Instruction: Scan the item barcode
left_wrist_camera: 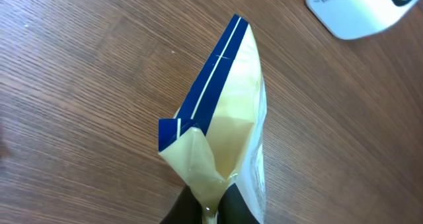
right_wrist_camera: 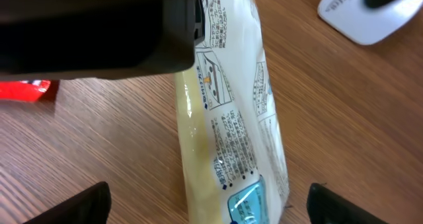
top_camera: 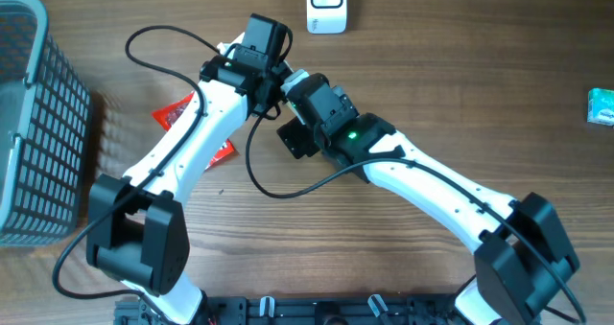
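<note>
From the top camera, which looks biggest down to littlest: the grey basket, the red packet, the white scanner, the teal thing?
1. grey basket
2. red packet, though partly hidden
3. white scanner, cut off by the picture's top edge
4. teal thing, cut off at the right edge

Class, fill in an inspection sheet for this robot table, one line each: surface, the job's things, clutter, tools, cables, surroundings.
Surface: wooden table, bare grain, no spills seen.
Job's things: cream and blue packet, held by one sealed end, no barcode in view; white scanner at the table's far edge.
Clutter: red packet, half hidden; grey basket at the left; teal item at the right edge.
Tools: left tool shut on the packet's seal; right tool open, fingers either side of the packet, apart from it.
Cables: black cable looped loosely over the table.
Surroundings: nothing seen.
</note>
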Robot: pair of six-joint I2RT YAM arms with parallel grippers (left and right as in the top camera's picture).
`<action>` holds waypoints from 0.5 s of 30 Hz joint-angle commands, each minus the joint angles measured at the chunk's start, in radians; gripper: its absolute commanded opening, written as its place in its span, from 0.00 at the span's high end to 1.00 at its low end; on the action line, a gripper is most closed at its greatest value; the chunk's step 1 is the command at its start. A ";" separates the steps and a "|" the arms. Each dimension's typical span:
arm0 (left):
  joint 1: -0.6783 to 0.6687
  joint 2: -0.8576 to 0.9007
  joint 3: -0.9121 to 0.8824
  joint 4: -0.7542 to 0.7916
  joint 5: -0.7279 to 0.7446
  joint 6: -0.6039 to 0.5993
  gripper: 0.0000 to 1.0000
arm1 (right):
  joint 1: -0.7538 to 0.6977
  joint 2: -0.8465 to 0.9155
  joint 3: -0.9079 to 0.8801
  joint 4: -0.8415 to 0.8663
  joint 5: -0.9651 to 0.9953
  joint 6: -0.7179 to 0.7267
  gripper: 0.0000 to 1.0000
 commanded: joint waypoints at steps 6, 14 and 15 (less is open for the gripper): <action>0.067 -0.111 0.012 -0.040 0.061 -0.030 0.96 | -0.022 0.105 -0.010 -0.014 -0.027 0.100 0.06; 0.101 -0.111 0.012 -0.059 0.073 -0.044 0.96 | -0.099 0.049 -0.007 -0.008 -0.031 0.198 0.00; 0.101 -0.111 0.012 -0.058 0.088 -0.054 0.96 | -0.107 0.052 -0.008 -0.009 -0.037 0.241 0.00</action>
